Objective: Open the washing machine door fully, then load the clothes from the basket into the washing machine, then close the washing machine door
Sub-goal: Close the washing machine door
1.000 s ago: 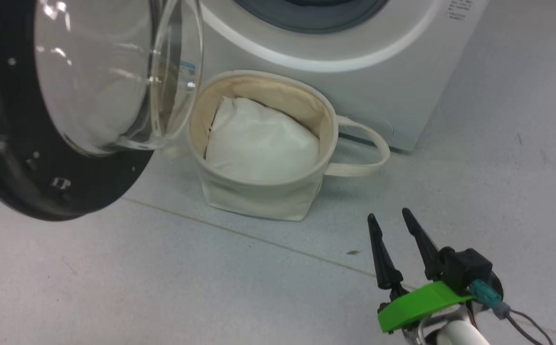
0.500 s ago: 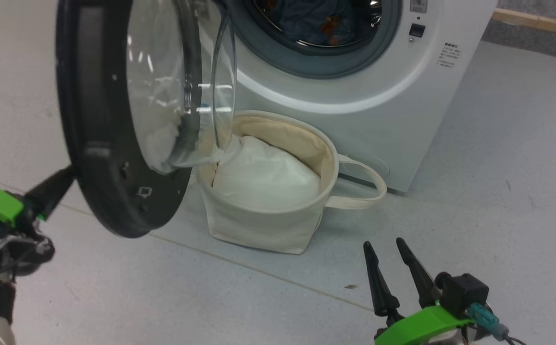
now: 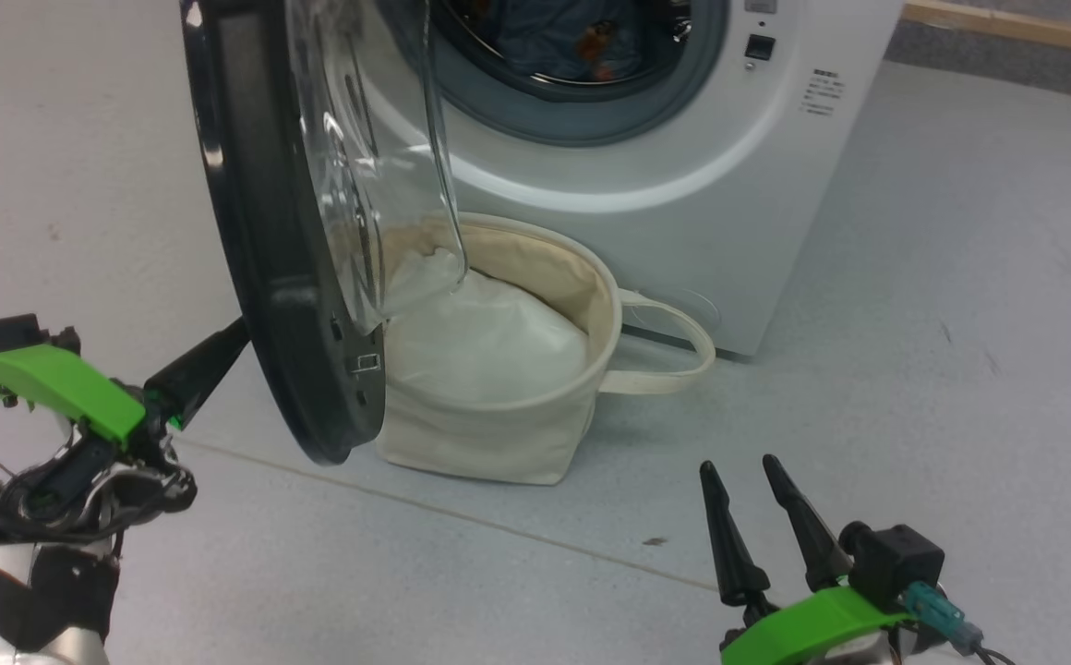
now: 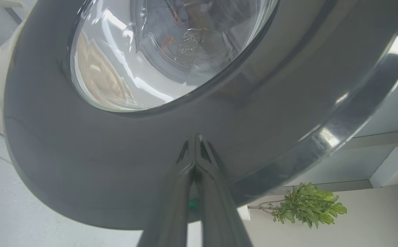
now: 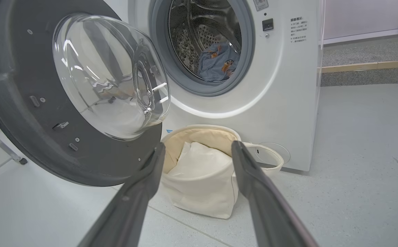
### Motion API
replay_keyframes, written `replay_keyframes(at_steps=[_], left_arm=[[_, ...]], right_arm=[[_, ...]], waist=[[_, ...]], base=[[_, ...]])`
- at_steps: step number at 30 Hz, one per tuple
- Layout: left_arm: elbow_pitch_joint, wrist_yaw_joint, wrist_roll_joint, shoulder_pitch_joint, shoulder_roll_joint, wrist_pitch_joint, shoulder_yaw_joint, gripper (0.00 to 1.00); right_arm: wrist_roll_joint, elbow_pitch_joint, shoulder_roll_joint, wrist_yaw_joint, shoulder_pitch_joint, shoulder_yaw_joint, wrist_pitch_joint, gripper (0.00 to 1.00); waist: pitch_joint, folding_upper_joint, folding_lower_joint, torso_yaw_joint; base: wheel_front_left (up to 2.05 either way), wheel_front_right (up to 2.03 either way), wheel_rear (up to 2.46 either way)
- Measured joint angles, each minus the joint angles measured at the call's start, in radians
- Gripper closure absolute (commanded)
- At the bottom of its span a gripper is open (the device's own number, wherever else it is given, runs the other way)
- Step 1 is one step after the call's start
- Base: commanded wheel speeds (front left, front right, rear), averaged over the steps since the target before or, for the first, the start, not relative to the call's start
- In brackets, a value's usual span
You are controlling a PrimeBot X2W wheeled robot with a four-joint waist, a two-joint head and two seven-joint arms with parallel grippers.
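Grey floor (image 3: pixel 960 323), washing machine (image 3: pixel 683 185) at 12 o'clock. Now washing machine door (image 3: pixel 258 231) half-swung. At 8 o'clock, left gripper (image 3: pixel 238 331) pressed together, tips apparently on outer rim, placed to push it shut. Blue clothes (image 5: pixel 218 63) already in drum (image 5: pixel 192 34); basket (image 3: pixel 499 443) keeps white liner (image 3: pixel 489 342). At 5 o'clock, right gripper (image 3: pixel 738 463) spread, idle.

The left tool (image 3: pixel 226 340) is at the lower left in the head view, its two dark fingers (image 4: pixel 182 178) pressed together into one point that aims up and to the right from a green left bracket (image 3: pixel 65 388). The right tool (image 3: pixel 737 465) is low on the right side, fingers pointing upward. They stand well apart above a green right bracket (image 3: pixel 803 623).
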Motion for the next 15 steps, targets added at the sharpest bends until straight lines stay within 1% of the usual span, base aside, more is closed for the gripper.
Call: replay_keyframes(at_steps=[3, 9, 15], left_arm=[[-0.006, 0.000, -0.007, 0.000, -0.010, -0.007, -0.003, 1.00], [-0.010, 0.000, -0.058, -0.007, -0.057, -0.016, -0.004, 1.00], [-0.015, 0.000, -0.071, -0.037, -0.090, -0.034, -0.009, 1.00]], right_arm=[[0.000, -0.001, 0.000, 0.000, -0.002, -0.003, 0.000, 0.00], [0.000, -0.006, 0.000, 0.000, -0.019, -0.012, 0.000, 0.00], [0.000, -0.012, 0.000, 0.000, -0.037, -0.020, 0.000, 0.00]], waist=[[0.011, 0.0000, 0.0000, -0.024], [0.039, 0.0000, 0.0000, -0.079], [0.066, 0.0000, 0.0001, -0.141]], base=[[0.00, 0.00, 0.00], [0.00, 0.00, 0.00], [0.00, 0.00, 0.00]])
